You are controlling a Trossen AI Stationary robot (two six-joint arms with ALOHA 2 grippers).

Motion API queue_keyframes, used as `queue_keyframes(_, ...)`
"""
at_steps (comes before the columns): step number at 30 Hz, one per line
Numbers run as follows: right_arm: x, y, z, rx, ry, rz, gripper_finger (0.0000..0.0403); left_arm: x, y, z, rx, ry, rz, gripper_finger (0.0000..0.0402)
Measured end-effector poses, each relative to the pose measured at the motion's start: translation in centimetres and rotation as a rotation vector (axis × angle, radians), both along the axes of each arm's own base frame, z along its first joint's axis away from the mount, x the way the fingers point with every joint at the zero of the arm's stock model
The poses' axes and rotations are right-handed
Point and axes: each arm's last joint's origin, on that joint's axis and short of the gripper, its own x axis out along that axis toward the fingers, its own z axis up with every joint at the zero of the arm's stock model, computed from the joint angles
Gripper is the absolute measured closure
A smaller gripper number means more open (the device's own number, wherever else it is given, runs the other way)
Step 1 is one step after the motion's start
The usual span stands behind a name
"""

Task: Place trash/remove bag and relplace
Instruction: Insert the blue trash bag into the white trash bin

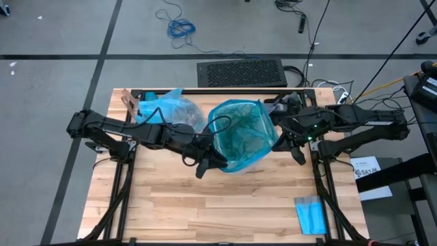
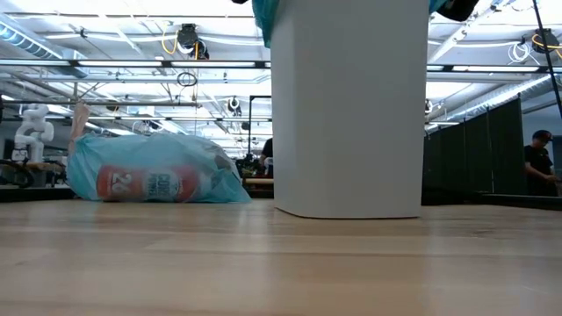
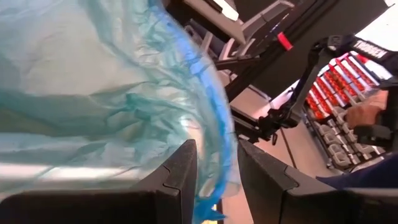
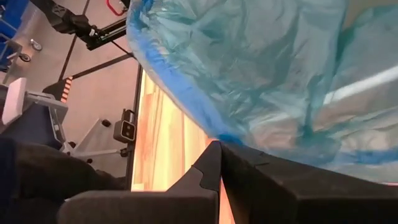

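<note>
Bag (image 1: 167,111), light blue and filled, already lies on the desk (image 1: 225,205) at the back left, well apart from the bin (image 2: 349,114); in the low view you can see a red-and-white label through it, so you can count the trash as bagged and the old liner as pulled. What you have in hand is the replacement: a darker teal bag (image 1: 242,133) spread over the top of the white bin near the middle of the desk. Your left tool (image 3: 214,180) grasps the teal bag's rim, blue edge pinched between its fingers, on the bin's left side. Your right tool (image 4: 219,155) is clenched tight at the opposite rim; its wrist view shows the fingertips meeting right at the blue edge, so it looks pinched there too. The rim looks stretched over the mouth, but you can't tell if it's seated all round. Left, I judge: settle the liner, let go. A folded blue sheet (image 1: 311,215) sits unused at the desk's front right.
</note>
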Motion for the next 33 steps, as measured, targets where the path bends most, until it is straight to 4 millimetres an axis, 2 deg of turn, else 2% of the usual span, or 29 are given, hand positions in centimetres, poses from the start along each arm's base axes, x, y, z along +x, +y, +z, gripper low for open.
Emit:
queue_keyframes(8, 0.3, 0.1, -0.5, -0.004, 0.050, 0.002, 0.0403, 0.0, -0.2, 0.3, -0.003, -0.028, -0.008, 0.0288)
queue_keyframes(14, -1.4, 0.0, 1.3, 0.022, -0.101, -0.067, 0.0403, 0.1, -0.4, 0.2, -0.004, -0.027, -0.016, 0.0288)
queue_keyframes(17, -1.7, 0.0, 1.9, 0.023, -0.165, -0.076, 0.0403, 0.1, -0.5, 0.2, -0.004, -0.027, -0.020, 0.0288)
queue_keyframes(27, 1.1, 0.0, 0.6, -0.045, -0.102, -0.114, 0.0403, 0.1, -0.5, 0.2, -0.004, -0.031, -0.020, 0.0288)
queue_keyframes(33, 0.7, 0.2, 0.4, -0.015, -0.062, -0.067, 0.0403, 0.1, -0.5, 0.3, -0.004, -0.036, -0.016, 0.0288)
